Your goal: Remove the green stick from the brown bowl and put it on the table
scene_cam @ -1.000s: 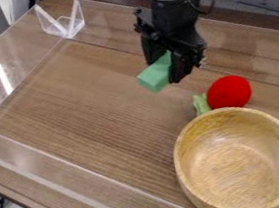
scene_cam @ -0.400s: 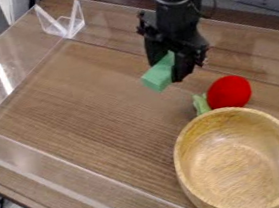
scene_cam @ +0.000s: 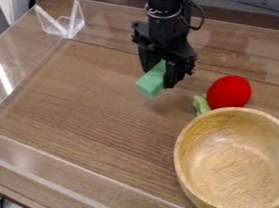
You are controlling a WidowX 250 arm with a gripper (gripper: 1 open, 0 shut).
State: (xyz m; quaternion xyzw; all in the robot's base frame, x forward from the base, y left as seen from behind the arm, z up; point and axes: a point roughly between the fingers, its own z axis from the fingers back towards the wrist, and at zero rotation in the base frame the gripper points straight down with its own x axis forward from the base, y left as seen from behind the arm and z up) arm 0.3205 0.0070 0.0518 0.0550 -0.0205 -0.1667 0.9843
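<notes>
The green stick point(scene_cam: 153, 79) is a small mint-green bar held tilted above the table point(scene_cam: 90, 115), left of the red ball. My gripper point(scene_cam: 164, 68) hangs from the black arm at the upper middle and is shut on the stick's upper end. The brown bowl point(scene_cam: 240, 164) sits at the lower right of the table with nothing visible inside it. The stick is well clear of the bowl, up and to the left of its rim.
A red ball with a green stem point(scene_cam: 226, 93) lies just beyond the bowl's far rim, right of the gripper. Low clear acrylic walls point(scene_cam: 30, 156) border the table. A clear bracket point(scene_cam: 63, 23) stands at the back left corner.
The gripper with the green stick has shifted slightly to the left and a little away from the red ball. Bowl and ball have not moved.
</notes>
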